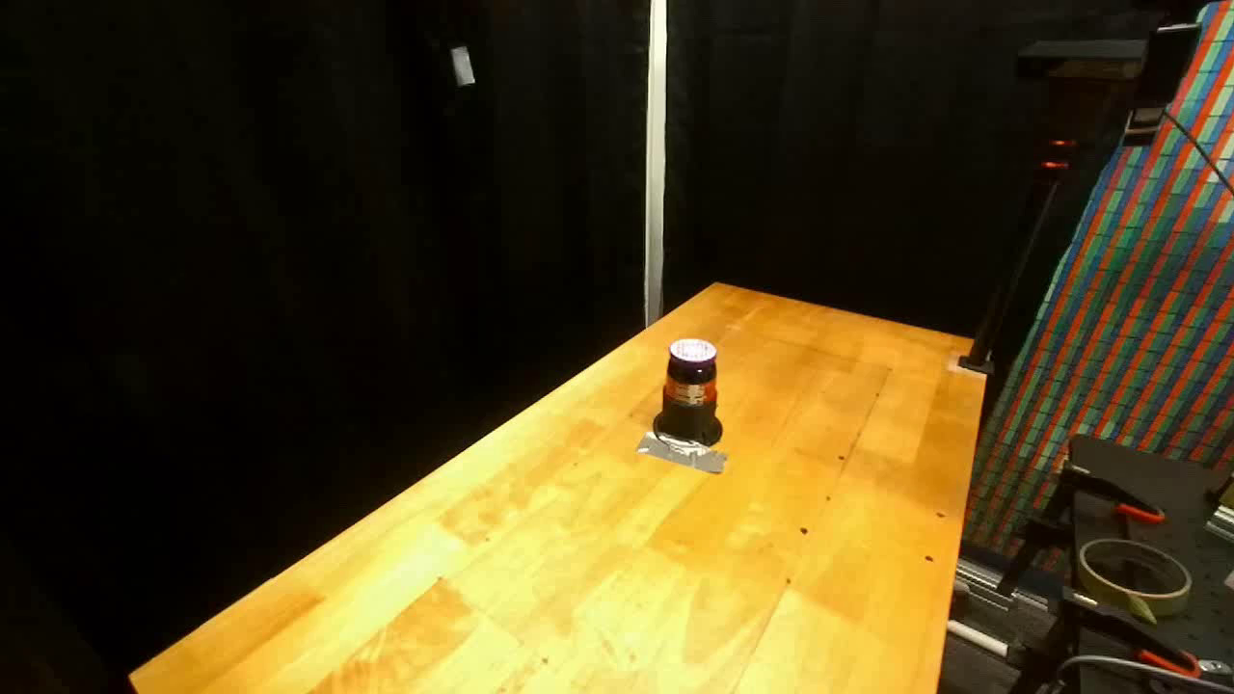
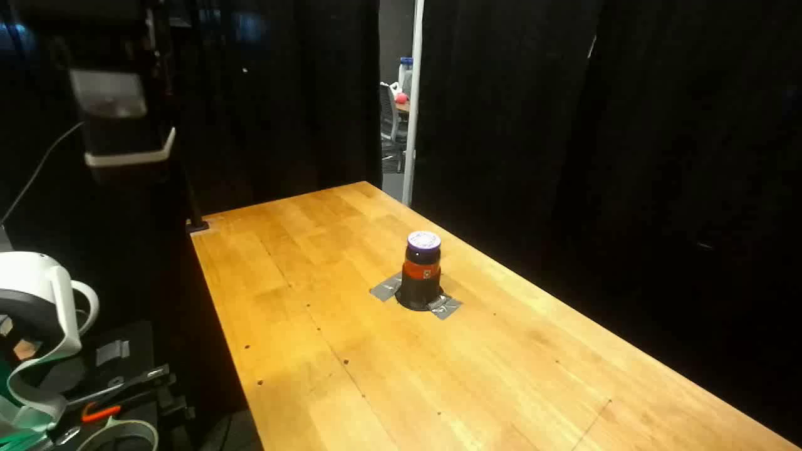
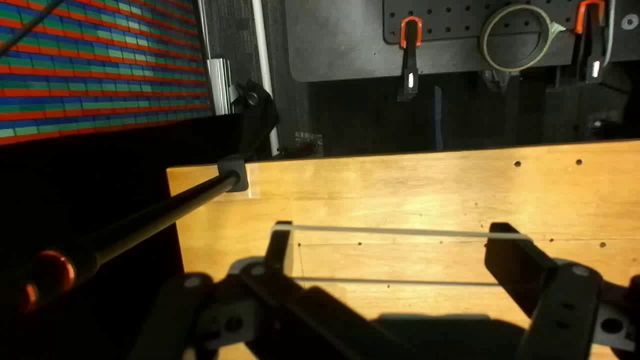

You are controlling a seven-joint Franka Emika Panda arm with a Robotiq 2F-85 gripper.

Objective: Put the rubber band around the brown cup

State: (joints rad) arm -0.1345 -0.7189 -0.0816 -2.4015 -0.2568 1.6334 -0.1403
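The brown cup (image 1: pixel 690 393) is a dark jar-like cylinder with a pale purple-white top and an orange band. It stands upright in a black base on the wooden table (image 1: pixel 598 540) and also shows in an exterior view (image 2: pixel 421 272). It is out of view in the wrist view. My gripper (image 3: pixel 392 230) is open high over the table, with its two fingers wide apart. A pale rubber band (image 3: pixel 380 230) is stretched around both fingers as a long loop. In an exterior view a dark arm part (image 2: pixel 119 138) hangs at the upper left, away from the cup.
Grey tape (image 1: pixel 684 455) holds the black base to the table; it also shows in an exterior view (image 2: pixel 385 288). A dark post (image 3: pixel 170 215) rises at a table corner. Beside the table are orange-tipped clamps (image 3: pixel 410 55) and a tape roll (image 3: pixel 510 66). Black curtains (image 1: pixel 241 241) surround the table.
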